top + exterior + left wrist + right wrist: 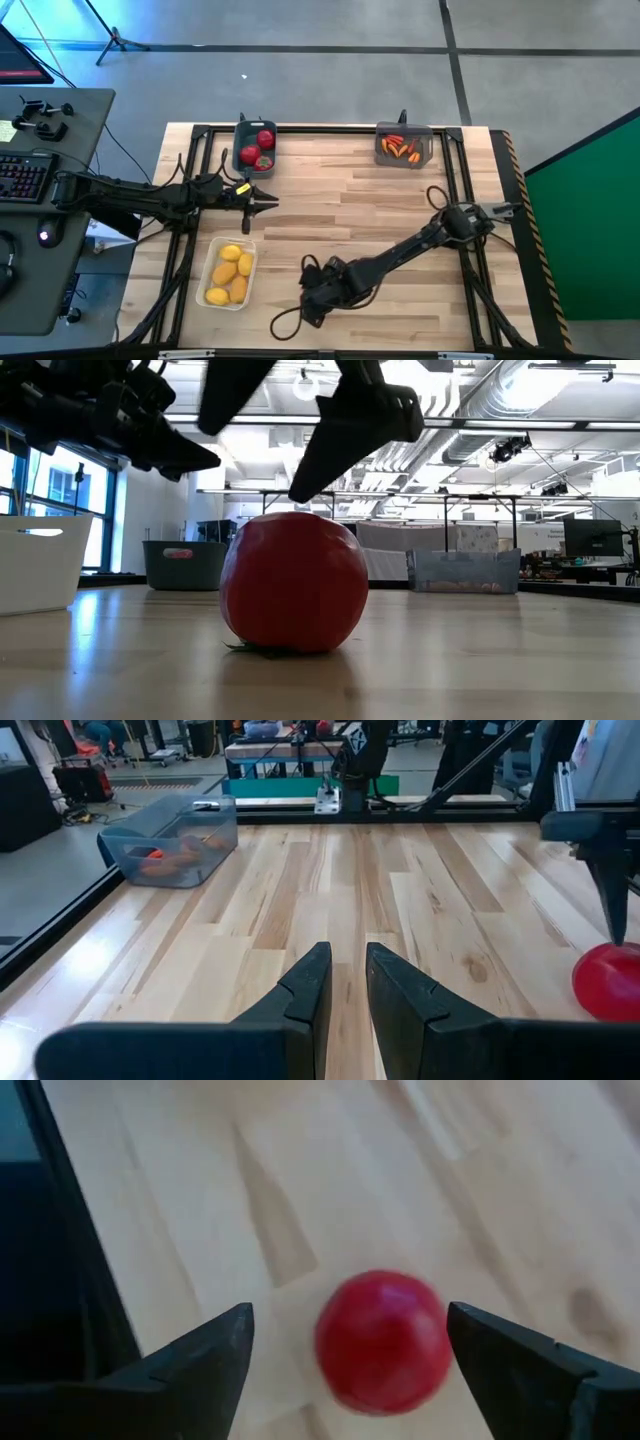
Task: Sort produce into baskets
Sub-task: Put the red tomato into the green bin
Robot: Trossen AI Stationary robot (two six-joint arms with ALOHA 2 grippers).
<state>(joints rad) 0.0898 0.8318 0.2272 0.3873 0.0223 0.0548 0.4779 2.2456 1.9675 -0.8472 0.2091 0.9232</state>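
A red tomato (pixel 383 1342) rests on the wooden table, with its green top underneath (pixel 245 648). My right gripper (pixel 348 1316) is open above it near the table's near edge (pixel 318 295), one finger on either side, touching nothing. The arm hides the tomato in the high view. My left gripper (pixel 268 205) hovers left of the table's centre, empty, with a narrow gap between its fingers (pixel 348 995). The dark blue-grey bin (pixel 255 147) holds red tomatoes, the smoky grey bin (pixel 403 145) holds orange-red peppers, and the white tray (pixel 230 272) holds yellow lemons.
A black frame (pixel 330 128) runs round the table's edge. The two bins stand at the far edge and the white tray at the near left. Bare wood (pixel 350 200) lies between the two arms. A desk with a keyboard (pixel 25 175) stands left of the table.
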